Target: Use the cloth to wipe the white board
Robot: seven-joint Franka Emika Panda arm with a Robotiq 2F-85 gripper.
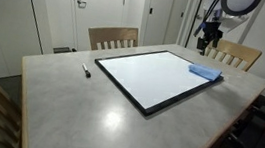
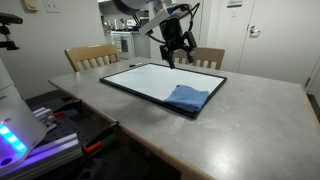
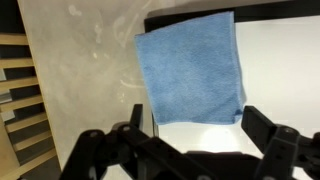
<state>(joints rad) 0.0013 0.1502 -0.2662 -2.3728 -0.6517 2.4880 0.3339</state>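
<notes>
Cloth [image 2: 188, 97]: light blue, lay flat on a corner of the white board [image 2: 148, 80], overlapping its black frame. Gripper [image 2: 176, 60]: jaws spread wide, empty, raised above the board, clear of the cloth.

Panda arm [image 2: 148, 14] poised overhead, wrist angled down; claw [image 2: 176, 57] pointing down w/ jaws spread wide, gripping nothing.
</notes>
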